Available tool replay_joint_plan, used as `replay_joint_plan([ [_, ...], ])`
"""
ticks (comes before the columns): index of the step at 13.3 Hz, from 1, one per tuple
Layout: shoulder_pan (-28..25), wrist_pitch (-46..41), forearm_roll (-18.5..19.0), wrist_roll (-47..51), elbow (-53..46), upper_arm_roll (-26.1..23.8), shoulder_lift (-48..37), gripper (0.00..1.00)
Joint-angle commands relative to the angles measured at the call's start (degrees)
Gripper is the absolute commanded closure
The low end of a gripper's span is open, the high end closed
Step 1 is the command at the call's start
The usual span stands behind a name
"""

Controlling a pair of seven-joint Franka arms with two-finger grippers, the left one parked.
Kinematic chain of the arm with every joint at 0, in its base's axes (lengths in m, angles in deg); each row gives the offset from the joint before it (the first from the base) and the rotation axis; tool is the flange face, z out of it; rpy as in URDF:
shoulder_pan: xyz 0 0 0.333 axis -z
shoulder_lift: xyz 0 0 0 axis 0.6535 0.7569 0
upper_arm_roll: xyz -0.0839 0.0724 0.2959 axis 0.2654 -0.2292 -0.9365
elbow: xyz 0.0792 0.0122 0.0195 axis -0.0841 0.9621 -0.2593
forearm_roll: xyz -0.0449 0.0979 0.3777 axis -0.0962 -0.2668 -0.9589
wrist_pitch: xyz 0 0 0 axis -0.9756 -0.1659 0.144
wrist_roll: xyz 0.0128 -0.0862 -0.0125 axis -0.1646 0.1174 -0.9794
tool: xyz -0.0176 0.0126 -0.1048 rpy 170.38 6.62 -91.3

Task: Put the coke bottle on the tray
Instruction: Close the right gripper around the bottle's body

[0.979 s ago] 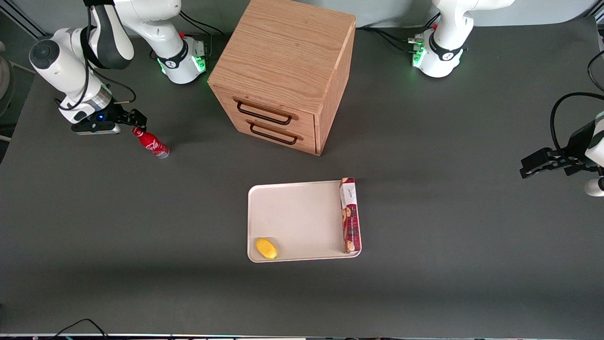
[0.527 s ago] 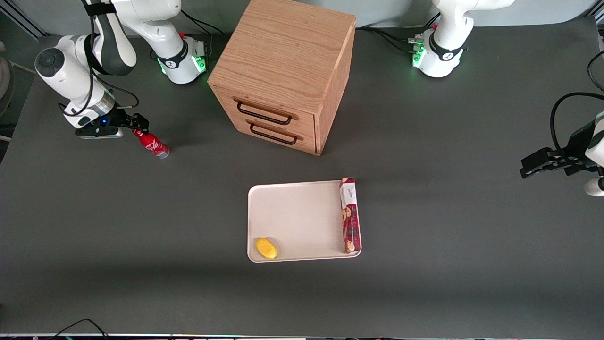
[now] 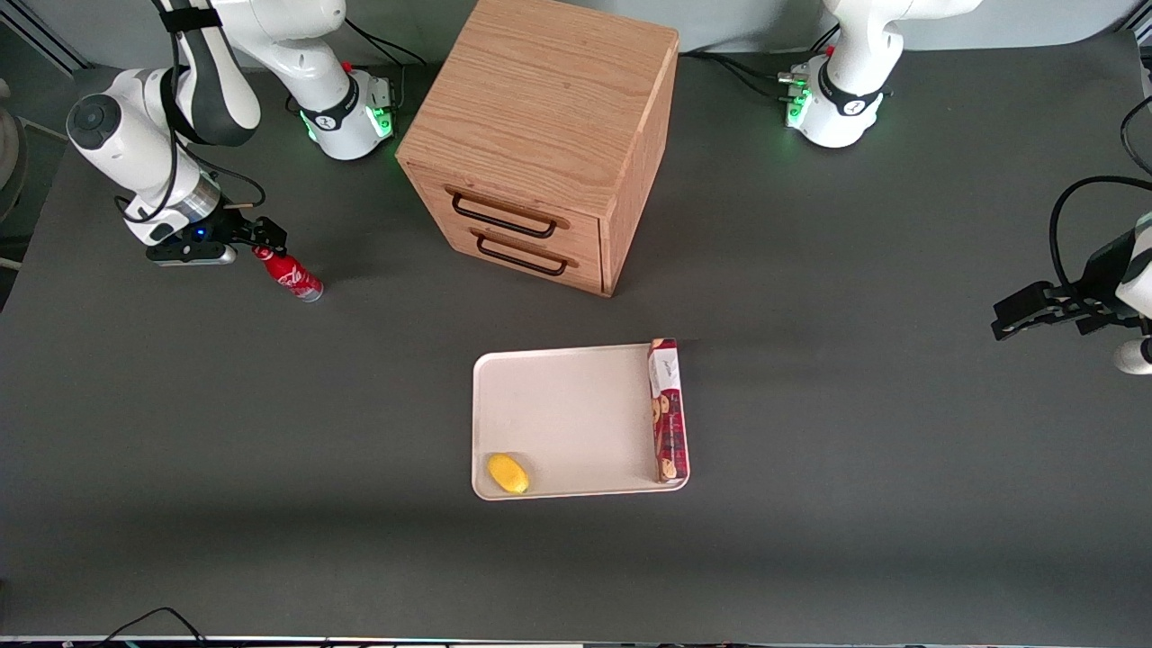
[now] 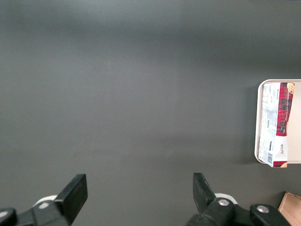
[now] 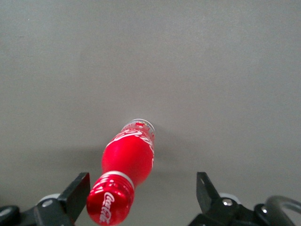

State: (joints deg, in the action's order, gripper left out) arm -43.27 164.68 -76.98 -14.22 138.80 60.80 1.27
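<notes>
Here the wooden drawer cabinet (image 3: 540,144) stands farther from the front camera than the tray (image 3: 576,423), which carries a long red biscuit box (image 3: 667,410) along one edge and a yellow lemon (image 3: 508,473) in a corner. The coke bottle (image 3: 290,274) stands on the table toward the working arm's end, well apart from the tray. The gripper (image 3: 263,238) hangs above its cap, fingers (image 5: 77,193) spread wide, gripping nothing.

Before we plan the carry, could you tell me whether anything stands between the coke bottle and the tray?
Nothing visible does. The coke bottle stands on bare table with the open gripper at its cap, and only open tabletop lies toward the tray. The drawer cabinet sits off that line.
</notes>
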Motion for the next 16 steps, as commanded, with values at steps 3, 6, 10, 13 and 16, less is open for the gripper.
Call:
replay_joint_plan([
  [3, -1.32, 1.2, -1.06, -0.58, 1.4, 0.5, -0.35, 0.0],
  [6, -1.41, 1.46, -1.06, -0.67, 1.13, 0.41, 0.45, 0.0],
  [10, -1.58, 1.46, -1.06, -0.94, 0.87, 0.5, 0.8, 0.09],
  [13, -1.67, 1.46, -1.06, -0.94, 0.78, 0.5, 0.89, 0.46],
  [16, -1.76, 1.2, -1.06, -0.85, 0.08, 0.41, 0.97, 1.0],
])
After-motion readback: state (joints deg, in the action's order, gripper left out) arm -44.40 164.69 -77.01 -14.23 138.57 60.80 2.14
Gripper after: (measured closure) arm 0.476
